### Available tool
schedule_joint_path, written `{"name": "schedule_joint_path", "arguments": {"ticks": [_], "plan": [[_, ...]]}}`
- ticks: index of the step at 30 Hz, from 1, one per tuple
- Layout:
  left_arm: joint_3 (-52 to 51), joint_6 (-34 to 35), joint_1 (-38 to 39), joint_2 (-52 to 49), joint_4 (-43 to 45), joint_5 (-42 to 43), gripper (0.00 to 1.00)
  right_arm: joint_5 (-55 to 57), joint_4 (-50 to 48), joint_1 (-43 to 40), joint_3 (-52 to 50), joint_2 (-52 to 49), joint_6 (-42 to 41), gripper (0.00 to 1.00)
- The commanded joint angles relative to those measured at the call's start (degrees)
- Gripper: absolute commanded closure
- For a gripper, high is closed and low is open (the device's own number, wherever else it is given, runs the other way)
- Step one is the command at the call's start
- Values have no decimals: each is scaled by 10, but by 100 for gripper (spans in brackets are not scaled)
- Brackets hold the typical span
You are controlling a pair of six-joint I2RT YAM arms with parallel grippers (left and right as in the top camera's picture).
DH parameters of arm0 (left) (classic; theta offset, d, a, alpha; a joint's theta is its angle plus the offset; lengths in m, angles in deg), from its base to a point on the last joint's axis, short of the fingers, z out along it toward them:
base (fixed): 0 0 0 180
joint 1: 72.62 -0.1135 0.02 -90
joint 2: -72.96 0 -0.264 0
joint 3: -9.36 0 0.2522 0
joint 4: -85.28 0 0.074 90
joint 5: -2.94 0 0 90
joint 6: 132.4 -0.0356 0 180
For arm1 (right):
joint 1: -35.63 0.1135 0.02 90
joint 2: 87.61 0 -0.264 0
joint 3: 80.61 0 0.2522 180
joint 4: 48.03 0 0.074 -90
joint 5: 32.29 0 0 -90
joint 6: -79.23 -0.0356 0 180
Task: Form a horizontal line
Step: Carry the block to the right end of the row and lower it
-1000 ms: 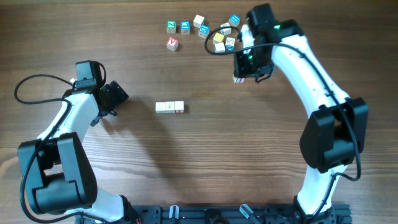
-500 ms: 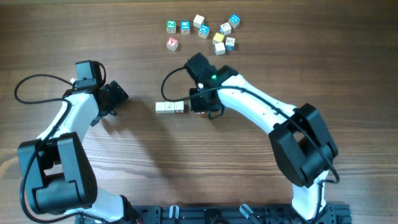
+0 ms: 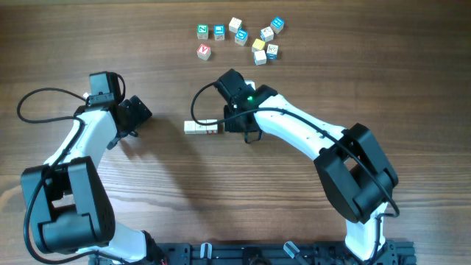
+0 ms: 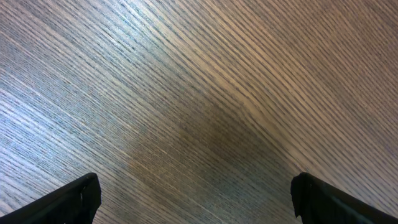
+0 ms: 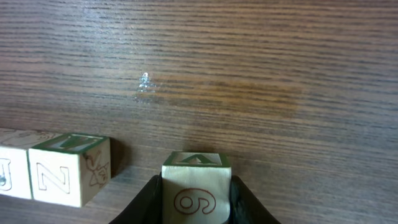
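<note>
A short row of pale letter cubes (image 3: 200, 127) lies mid-table, touching side to side; it is the line as it stands. Its right end shows in the right wrist view (image 5: 65, 169). My right gripper (image 3: 237, 126) is just right of the row, shut on a pale cube with a green top and a red mark (image 5: 196, 190). A small gap separates that cube from the row. My left gripper (image 3: 140, 114) is open and empty over bare wood, left of the row; its fingertips frame bare table (image 4: 196, 199).
A loose cluster of colourful cubes (image 3: 239, 37) lies at the back of the table, beyond the row. A black cable loops from the right arm near the row (image 3: 197, 99).
My right gripper has come from the cube cluster at the back right down to the row's right end with a cube. The left arm has not moved.
</note>
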Motion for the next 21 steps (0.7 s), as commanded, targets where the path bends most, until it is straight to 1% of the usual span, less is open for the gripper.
{"name": "schedule_joint_path", "arguments": {"ticks": [1,2,6,9,12,15,18,21], "plan": [[-4,5,-3,-3,0,-3,0,12,-12,3,-17,-2,-9,72],[-4,5,-3,-3,0,-3,0,12,-13,3,-17,-2,-9,71],[-4,5,-3,-3,0,-3,0,9,-15,3,-17,-2,-8,63],[-4,5,-3,-3,0,-3,0,8,-16,3,-17,-2,-8,61],[-4,5,-3,-3,0,-3,0,8,-17,3,-17,-2,-8,50],[-4,5,-3,-3,0,-3,0,22,-40,3,-17,-2,-8,48],[-4,5,-3,-3,0,-3,0,71,-61,2,-17,-2,-8,43],[-4,5,-3,-3,0,-3,0,85,-78,-14,-17,-2,-9,43]]}}
